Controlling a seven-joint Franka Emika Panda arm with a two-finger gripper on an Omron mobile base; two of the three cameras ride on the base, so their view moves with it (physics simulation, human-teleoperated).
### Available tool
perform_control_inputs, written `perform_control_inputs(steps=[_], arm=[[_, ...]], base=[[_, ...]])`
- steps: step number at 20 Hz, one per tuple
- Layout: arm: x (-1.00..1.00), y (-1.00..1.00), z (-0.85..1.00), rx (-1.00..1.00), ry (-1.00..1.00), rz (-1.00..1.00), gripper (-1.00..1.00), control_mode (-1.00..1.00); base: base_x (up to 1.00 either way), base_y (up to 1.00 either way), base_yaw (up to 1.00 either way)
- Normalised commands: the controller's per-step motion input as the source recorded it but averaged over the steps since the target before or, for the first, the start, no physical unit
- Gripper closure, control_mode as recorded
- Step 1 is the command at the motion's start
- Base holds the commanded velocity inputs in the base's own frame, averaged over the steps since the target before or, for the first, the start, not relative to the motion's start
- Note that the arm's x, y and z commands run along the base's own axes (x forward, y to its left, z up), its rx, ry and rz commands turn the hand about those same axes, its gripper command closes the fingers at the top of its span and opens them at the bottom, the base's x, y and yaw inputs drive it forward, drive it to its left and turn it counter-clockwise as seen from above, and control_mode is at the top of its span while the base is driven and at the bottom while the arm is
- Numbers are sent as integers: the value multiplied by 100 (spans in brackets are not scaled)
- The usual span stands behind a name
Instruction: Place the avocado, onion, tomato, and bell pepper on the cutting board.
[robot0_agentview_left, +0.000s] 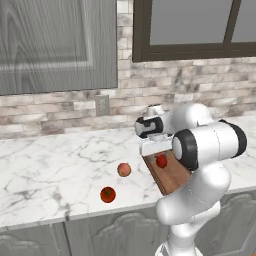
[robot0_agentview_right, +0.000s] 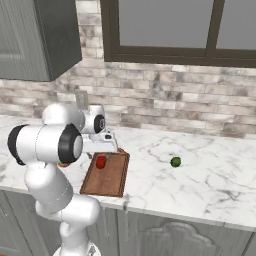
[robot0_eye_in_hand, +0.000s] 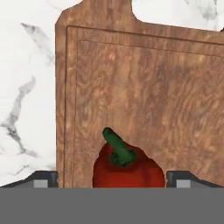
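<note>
The deep red bell pepper (robot0_agentview_left: 161, 161) (robot0_agentview_right: 101, 161) (robot0_eye_in_hand: 127, 169), with a green stem, rests on the brown cutting board (robot0_agentview_left: 173, 178) (robot0_agentview_right: 107, 178) (robot0_eye_in_hand: 144, 87), near its handle end. My gripper (robot0_agentview_left: 155, 149) (robot0_agentview_right: 102, 146) (robot0_eye_in_hand: 111, 180) hovers just above the pepper and is open. Its fingertips (robot0_eye_in_hand: 43, 179) stand wide apart on either side of the fruit. Left of the board, on the marble counter, lie the peach-pink onion (robot0_agentview_left: 124, 170) and the orange-red tomato (robot0_agentview_left: 107, 194). The small dark green avocado (robot0_agentview_right: 175, 162) sits on the counter to the right of the board.
A brick wall with an outlet (robot0_agentview_left: 102, 105) runs behind the counter, with a window (robot0_agentview_right: 170, 25) above it. A grey upper cabinet (robot0_agentview_left: 50, 40) hangs at the left. The counter's front edge (robot0_agentview_left: 75, 215) runs close to the tomato.
</note>
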Motion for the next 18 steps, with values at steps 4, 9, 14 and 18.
perform_control_inputs(steps=[4, 9, 14, 18], arm=[[-30, 0, 53, -9, -14, 2, -100, -100], [-36, 7, 53, 0, -4, 4, -100, -100], [-35, 14, 58, 12, 9, 4, -100, -100], [-47, 7, 54, 14, 6, 6, -100, -100]], base=[[0, 0, 0], [0, 0, 0], [0, 0, 0], [0, 0, 0]])
